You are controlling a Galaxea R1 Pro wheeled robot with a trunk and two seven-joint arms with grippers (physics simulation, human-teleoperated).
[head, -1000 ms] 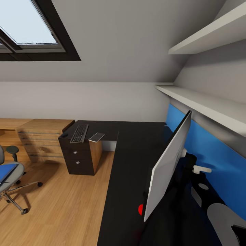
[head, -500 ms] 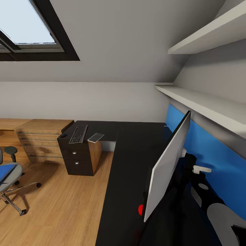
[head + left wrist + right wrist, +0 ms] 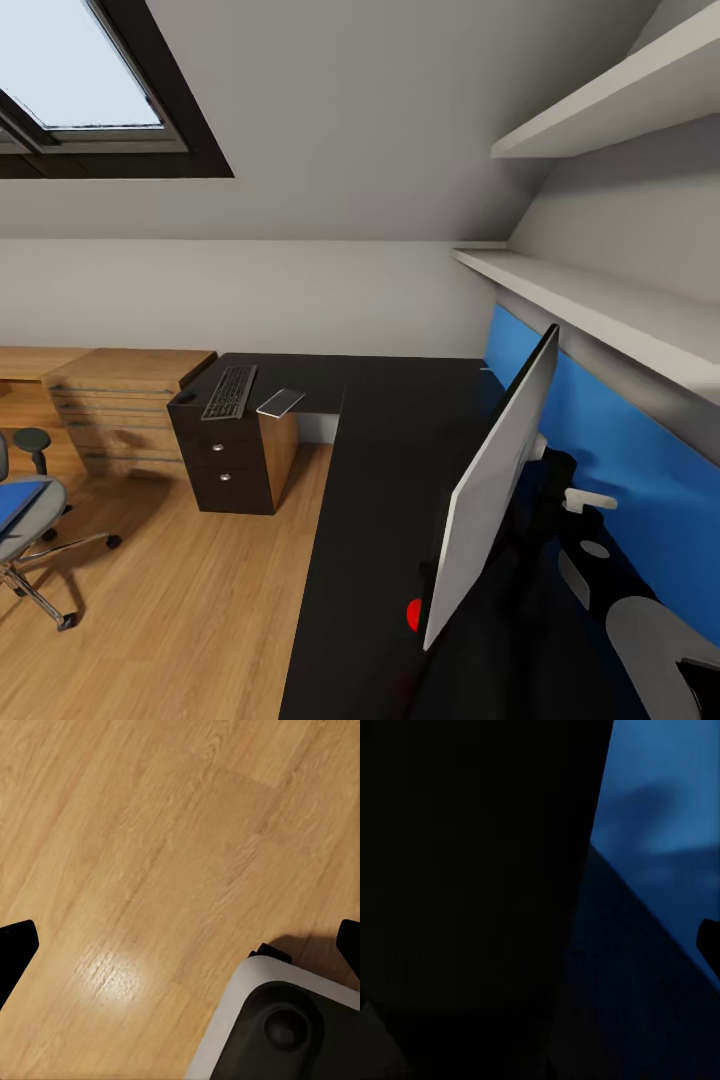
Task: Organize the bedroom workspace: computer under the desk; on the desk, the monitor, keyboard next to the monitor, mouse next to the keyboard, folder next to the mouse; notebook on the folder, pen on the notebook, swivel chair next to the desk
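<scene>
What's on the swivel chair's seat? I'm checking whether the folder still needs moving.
On the swivel chair at the head view's left edge, the blue folder lies flat on the grey seat. The picture's edge cuts off most of it, so anything further along the seat is hidden.

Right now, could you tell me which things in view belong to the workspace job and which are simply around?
For the job:
desk
monitor
keyboard
mouse
notebook
folder
swivel chair

Just around:
wooden drawer chest
wall shelves
skylight
</scene>
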